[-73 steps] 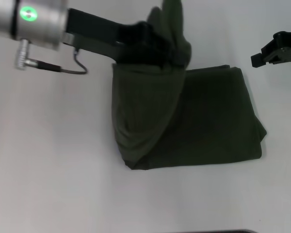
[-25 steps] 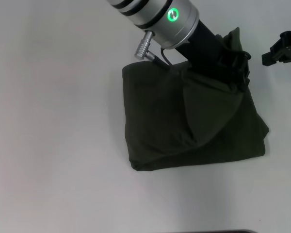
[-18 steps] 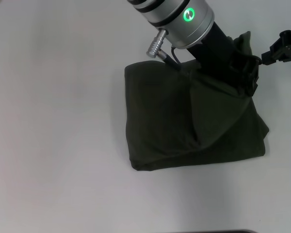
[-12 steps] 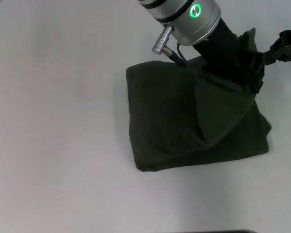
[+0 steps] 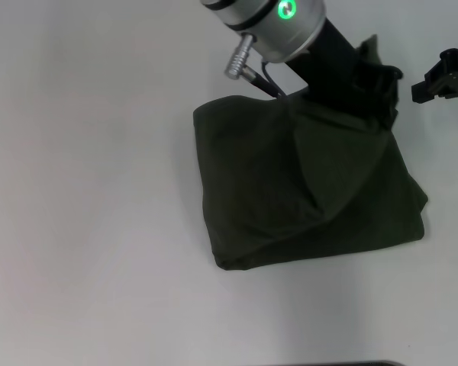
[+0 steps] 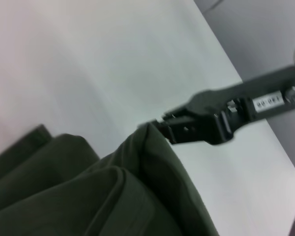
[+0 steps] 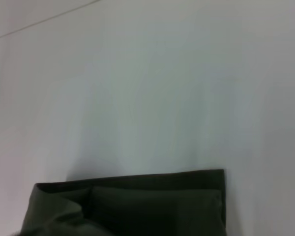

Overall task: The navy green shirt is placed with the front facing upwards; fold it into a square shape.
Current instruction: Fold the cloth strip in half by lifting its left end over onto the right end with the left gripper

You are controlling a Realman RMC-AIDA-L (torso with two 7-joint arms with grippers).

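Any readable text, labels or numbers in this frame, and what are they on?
Small white label on the right gripper, seen in the left wrist view: printed characters are there, too blurred to read.
The navy green shirt: no lettering or neck label shows on the folded cloth.
Left gripper, at the shirt's far right corner: only a green indicator light on the wrist, no text.

1. The desk [image 5: 84, 191] lay bare on the robot's left side of the navy green shirt [image 5: 290, 191], so a gripper could pass freely there.
2. The near strip of the desk, in front of the shirt's near edge, was also open.
3. The left gripper [image 5: 374, 84] and its arm stood over the far right corner of the shirt and blocked that way.
4. The right gripper [image 5: 443, 76] hung just beside that corner, leaving only a narrow gap between the two grippers.
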